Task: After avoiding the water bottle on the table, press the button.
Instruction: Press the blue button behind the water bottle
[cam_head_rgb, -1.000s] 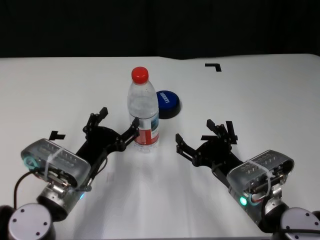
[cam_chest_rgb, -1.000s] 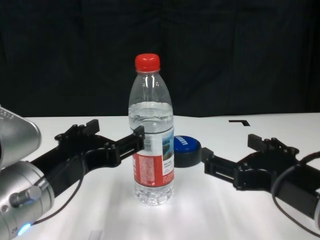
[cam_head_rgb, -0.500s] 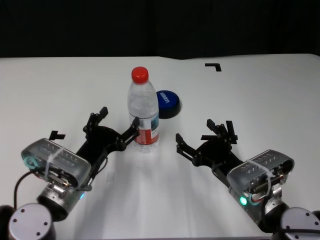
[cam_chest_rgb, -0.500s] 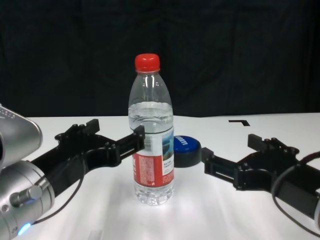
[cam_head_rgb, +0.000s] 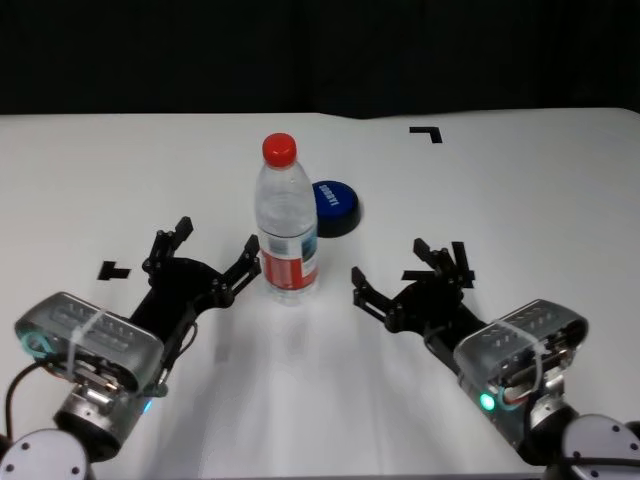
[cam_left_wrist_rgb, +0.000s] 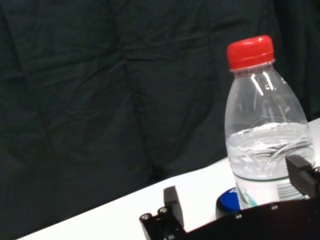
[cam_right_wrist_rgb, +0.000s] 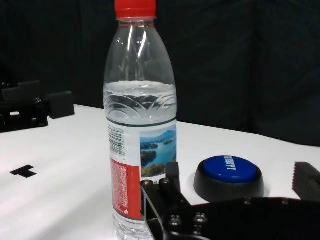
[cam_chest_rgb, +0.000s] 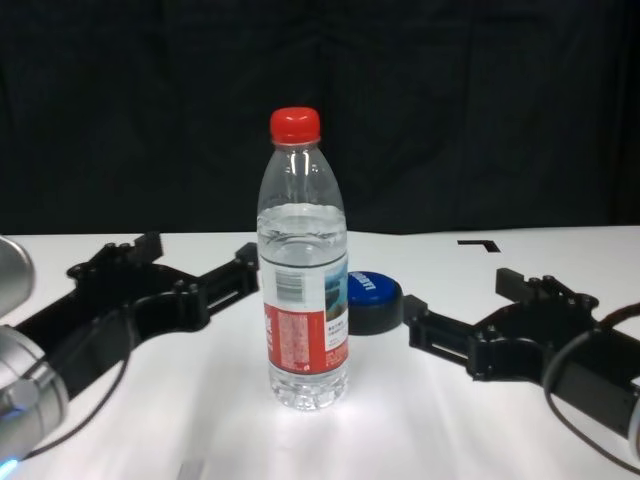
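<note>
White tabletop (cam_head_rgb: 520, 190), both tools low over it. Left tool (cam_head_rgb: 205, 255) fingers spread wide, nothing gripped, sitting just left of water bottle (cam_head_rgb: 287, 225), inner finger close to label, contact unclear. Bottle upright, red cap on. Blue button (cam_head_rgb: 335, 207) just behind bottle, ahead-left of right tool (cam_head_rgb: 405, 270), also spread, holding nothing.

The white table (cam_head_rgb: 520, 200) carries the upright water bottle (cam_head_rgb: 286, 225); the blue button (cam_head_rgb: 335, 207) sits just behind the bottle, with black tape marks (cam_head_rgb: 427, 132) farther off
</note>
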